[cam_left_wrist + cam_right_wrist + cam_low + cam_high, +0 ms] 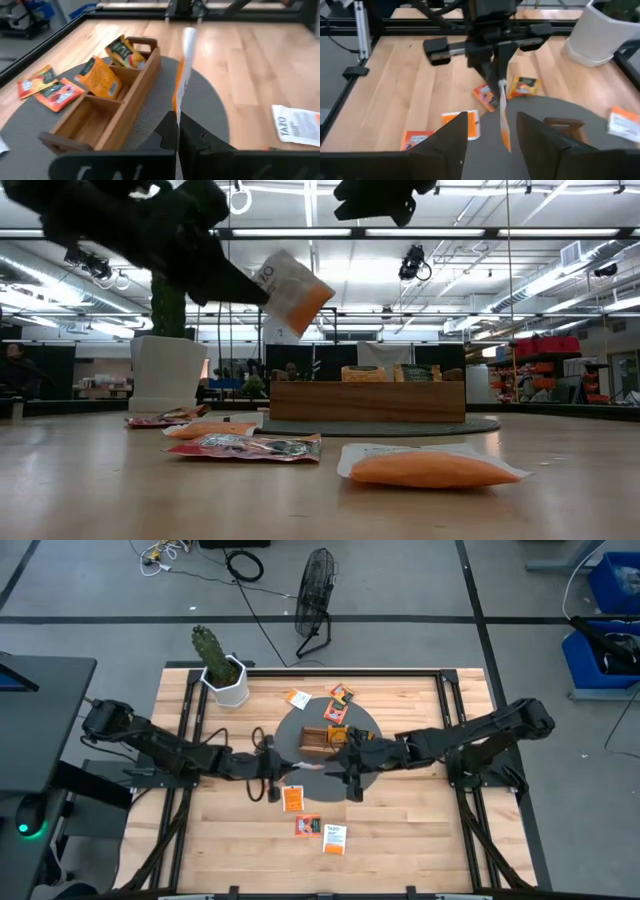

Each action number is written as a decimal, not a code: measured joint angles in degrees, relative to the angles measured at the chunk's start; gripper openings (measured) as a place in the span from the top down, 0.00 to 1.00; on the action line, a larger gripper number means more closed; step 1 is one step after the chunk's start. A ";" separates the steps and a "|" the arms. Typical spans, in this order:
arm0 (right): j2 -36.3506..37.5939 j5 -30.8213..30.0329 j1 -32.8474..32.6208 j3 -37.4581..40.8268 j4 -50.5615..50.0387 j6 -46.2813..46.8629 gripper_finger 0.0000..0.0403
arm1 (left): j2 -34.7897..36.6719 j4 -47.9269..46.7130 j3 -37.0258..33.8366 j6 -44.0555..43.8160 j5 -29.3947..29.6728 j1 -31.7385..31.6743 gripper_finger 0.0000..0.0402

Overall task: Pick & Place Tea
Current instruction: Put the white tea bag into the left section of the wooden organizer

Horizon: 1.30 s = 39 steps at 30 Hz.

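High view shows both arms meeting over the dark round mat (290, 730) in the middle of the wooden surface (420, 830). From where I stand, the left gripper (177, 117) has its jaws pinched tight on one orange-and-white tea sachet (182, 75), holding it edge-up in the air just near of the wooden compartment tray (107, 107). The right gripper (492, 130) faces it with jaws standing apart, one either side of the same sachet without clamping it. Two sachets stand in the tray's compartments. More sachets (300, 798) lie flat on the near side of the surface, and a few others rest at the far side of the mat. A white pot with a cactus (222, 668) stands at the far left
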<state>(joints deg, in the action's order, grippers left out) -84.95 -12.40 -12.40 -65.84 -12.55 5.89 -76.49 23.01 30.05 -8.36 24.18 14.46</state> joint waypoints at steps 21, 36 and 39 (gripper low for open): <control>-10.35 4.35 3.60 -10.36 -6.23 -5.36 0.58 | -0.17 -16.31 10.13 1.30 -3.49 -0.90 1.00; -12.98 6.66 5.20 -12.00 -7.17 -5.64 0.74 | -0.17 -19.41 10.11 1.14 -3.45 -0.90 1.00; -13.04 7.95 5.47 -12.00 -8.94 -5.48 0.84 | -0.17 -19.37 10.11 1.09 -3.45 -0.90 1.00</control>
<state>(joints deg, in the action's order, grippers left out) -97.99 -4.45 -6.93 -77.84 -21.50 0.41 -76.66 3.63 40.16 -7.27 20.73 13.56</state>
